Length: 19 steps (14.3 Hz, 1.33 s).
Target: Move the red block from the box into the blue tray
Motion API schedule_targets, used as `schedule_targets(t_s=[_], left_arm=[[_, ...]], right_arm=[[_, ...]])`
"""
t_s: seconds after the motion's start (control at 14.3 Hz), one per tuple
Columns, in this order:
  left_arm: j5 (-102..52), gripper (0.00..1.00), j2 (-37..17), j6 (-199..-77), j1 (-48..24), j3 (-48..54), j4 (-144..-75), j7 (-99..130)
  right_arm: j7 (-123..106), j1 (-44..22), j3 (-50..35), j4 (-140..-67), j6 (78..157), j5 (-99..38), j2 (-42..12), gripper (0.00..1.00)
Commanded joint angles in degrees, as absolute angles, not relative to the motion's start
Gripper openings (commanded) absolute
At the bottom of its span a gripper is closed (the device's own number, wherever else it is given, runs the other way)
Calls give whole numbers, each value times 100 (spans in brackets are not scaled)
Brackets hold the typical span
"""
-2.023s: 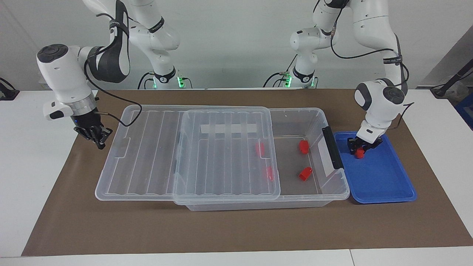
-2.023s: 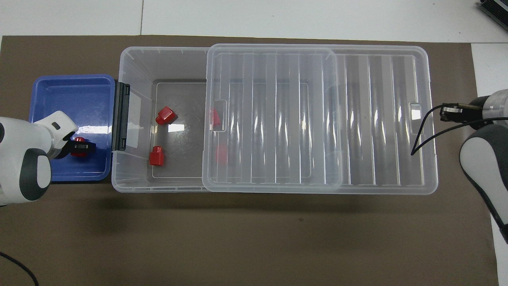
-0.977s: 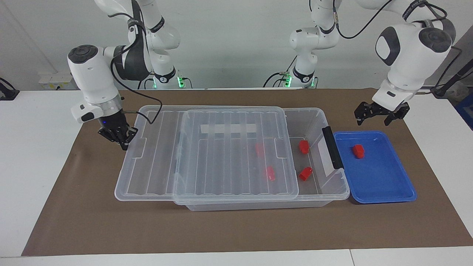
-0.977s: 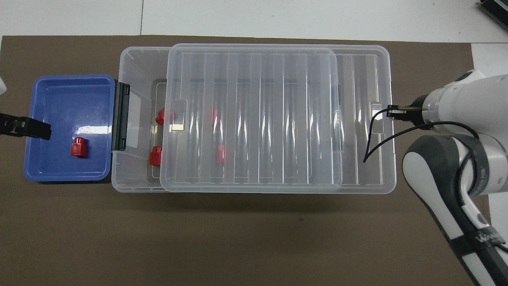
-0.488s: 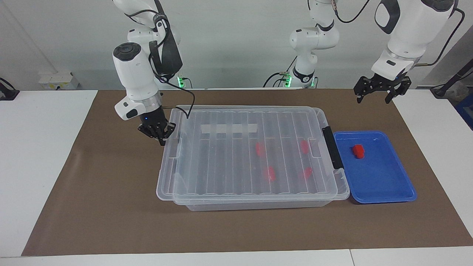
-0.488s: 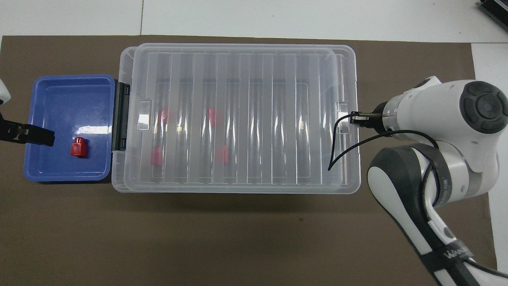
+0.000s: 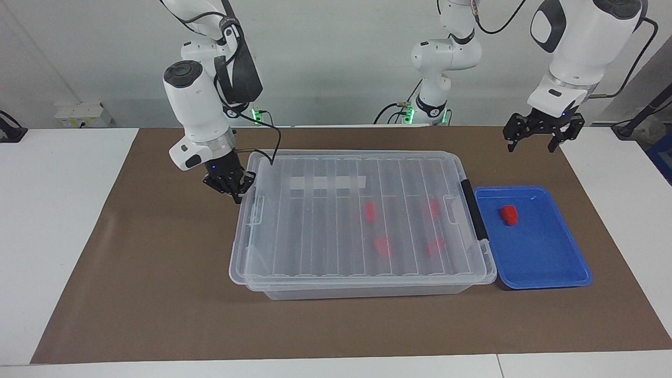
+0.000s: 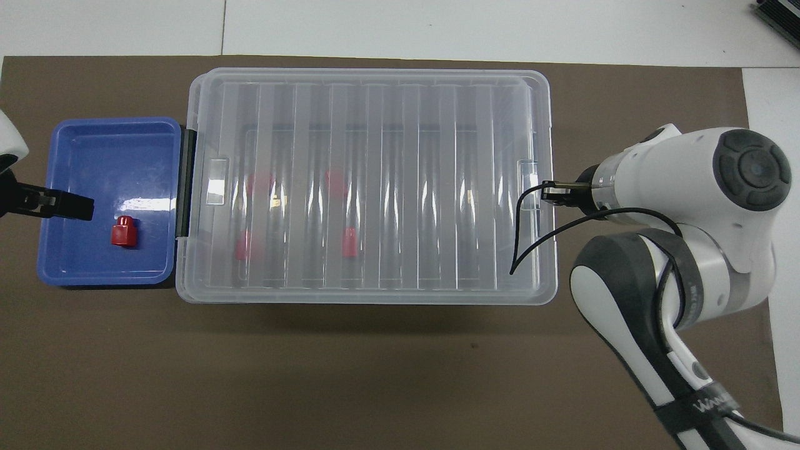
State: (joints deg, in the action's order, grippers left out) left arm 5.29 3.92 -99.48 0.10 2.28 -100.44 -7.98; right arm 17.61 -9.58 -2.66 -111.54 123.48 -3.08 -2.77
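Note:
One red block (image 7: 508,214) lies in the blue tray (image 7: 546,262), also seen in the overhead view (image 8: 123,231). The tray (image 8: 94,140) sits against the black-handled end of the clear box (image 7: 362,291). The ribbed lid (image 7: 325,220) covers the whole box (image 8: 369,297). Several red blocks (image 7: 382,245) show dimly through it. My right gripper (image 7: 233,190) is at the lid's end rim toward the right arm's end of the table, shut on it (image 8: 550,191). My left gripper (image 7: 541,139) is open and empty, raised over the tray's outer rim (image 8: 81,208).
A brown mat (image 7: 157,294) covers the table under the box and tray. White table (image 7: 52,210) lies around it. A black cable (image 8: 531,237) hangs from the right wrist over the lid's end.
My right gripper slid the lid toward the left arm's end until it covers the whole box. My left gripper let go of the red block in the tray and rose.

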Motion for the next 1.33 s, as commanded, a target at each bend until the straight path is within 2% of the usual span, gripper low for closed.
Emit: schedule_targets(t_s=[0.0, 0.28, 0.49, 0.56, 0.63, 0.7, 0.77, 1.05, 1.26], left_arm=[[475, 100, 562, -10134, -88, 185, -10231, -826], [388, 100, 562, -10125, -97, 185, -10213, -817], [-114, 100, 562, -10116, -18, 176, -10213, -800], [-114, 100, 562, -10108, -61, 176, -10213, -800], [-114, 100, 562, -10107, -79, 176, -10213, -800], [-114, 100, 562, -10099, -79, 176, -10213, -800], [-114, 100, 562, -10099, -79, 167, -10213, -800], [-193, 100, 571, -10090, -53, 176, -10213, -800], [-193, 100, 571, -10090, -97, 184, -10213, -791]], right_arm=[[1758, -958, -281, -11197, 12261, -413, -176, 0], [1784, -862, -264, -11153, 12208, -404, -97, 0], [1749, -616, -229, -11136, 11787, -317, 35, 0], [1749, -520, -220, -11136, 11760, -299, 61, 3], [1758, -432, -211, -11136, 11751, -299, 79, 51], [1758, -283, -220, -11136, 11742, -299, 97, 92], [1749, -212, -211, -11101, 11733, -281, 114, 99], [1740, 79, -211, -10496, 10971, -229, 114, 99], [1723, 141, -220, -9654, 10163, 0, -26, 100]])
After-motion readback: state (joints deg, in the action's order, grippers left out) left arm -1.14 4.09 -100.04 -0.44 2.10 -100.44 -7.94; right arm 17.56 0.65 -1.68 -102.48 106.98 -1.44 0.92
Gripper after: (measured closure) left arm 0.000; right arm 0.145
